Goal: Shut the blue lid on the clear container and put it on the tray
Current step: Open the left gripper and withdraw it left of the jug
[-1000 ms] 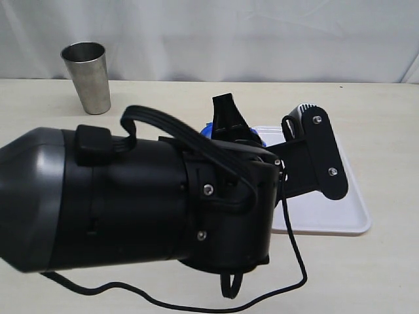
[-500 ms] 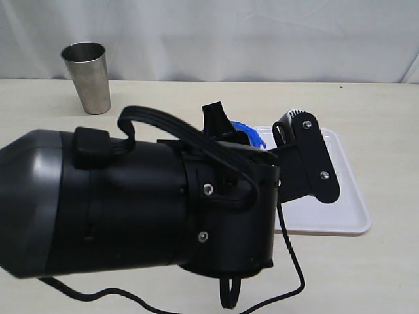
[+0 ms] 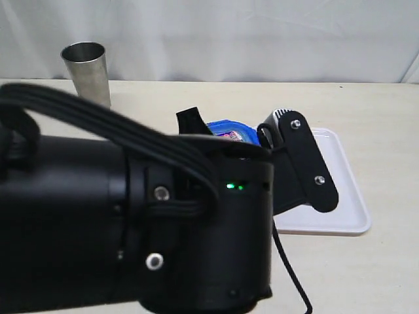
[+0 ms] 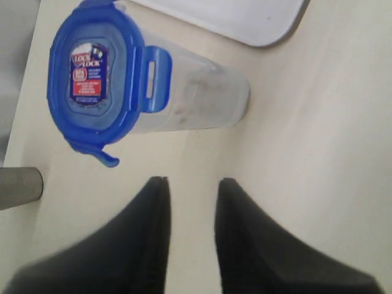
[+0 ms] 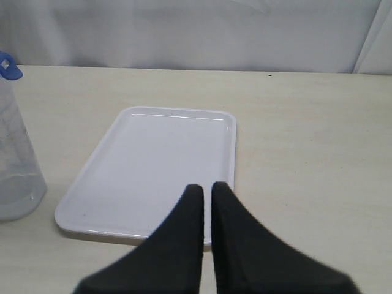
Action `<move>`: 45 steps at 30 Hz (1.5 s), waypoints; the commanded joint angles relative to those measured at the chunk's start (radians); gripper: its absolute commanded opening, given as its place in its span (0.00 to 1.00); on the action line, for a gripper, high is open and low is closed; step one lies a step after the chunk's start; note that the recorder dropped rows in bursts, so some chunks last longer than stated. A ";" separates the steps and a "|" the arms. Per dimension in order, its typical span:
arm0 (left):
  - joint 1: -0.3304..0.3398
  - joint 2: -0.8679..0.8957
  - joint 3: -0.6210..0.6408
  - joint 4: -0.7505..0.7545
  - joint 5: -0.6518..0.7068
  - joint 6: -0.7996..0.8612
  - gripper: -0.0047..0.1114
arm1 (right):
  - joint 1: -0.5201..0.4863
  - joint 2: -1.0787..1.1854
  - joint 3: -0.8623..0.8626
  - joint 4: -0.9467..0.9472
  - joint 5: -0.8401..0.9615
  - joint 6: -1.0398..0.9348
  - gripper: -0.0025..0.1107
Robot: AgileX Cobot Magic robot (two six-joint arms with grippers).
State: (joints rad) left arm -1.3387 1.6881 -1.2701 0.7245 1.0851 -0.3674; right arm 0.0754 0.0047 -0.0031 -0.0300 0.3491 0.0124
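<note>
The clear container stands upright on the table beside a corner of the white tray. The blue lid sits on its mouth, with one flap sticking outward. My left gripper hovers above and to the side of it, open, with only bare table between the fingers. In the exterior view the left arm fills the foreground and only the lid peeks over it. My right gripper is shut and empty over the tray's near edge, the container off to its side.
A steel cup stands at the back left of the table. The tray lies to the right of the container and nothing lies on it. A black cable hangs from the left arm near the table's front.
The left arm has shifted left and closer to the exterior camera, uncovering more of the blue lid. The right gripper stays shut.
</note>
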 commanded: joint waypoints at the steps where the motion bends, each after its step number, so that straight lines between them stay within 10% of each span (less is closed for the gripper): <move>1: -0.005 -0.077 0.003 -0.014 0.038 -0.031 0.04 | -0.005 -0.005 0.003 0.000 -0.003 0.001 0.06; 10: 0.049 -0.341 0.232 -0.001 -0.342 -0.182 0.04 | -0.005 -0.005 0.003 0.000 -0.003 0.001 0.06; 27: 0.549 -0.416 0.719 0.043 -1.512 -0.210 0.04 | -0.005 -0.005 0.003 0.000 -0.003 0.001 0.06; 45: 0.627 -0.156 0.721 0.124 -1.624 -0.092 0.04 | -0.005 -0.005 0.003 0.000 -0.003 0.001 0.06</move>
State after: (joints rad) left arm -0.7312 1.5319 -0.5524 0.8525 -0.5468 -0.4753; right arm 0.0754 0.0047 -0.0031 -0.0300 0.3491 0.0124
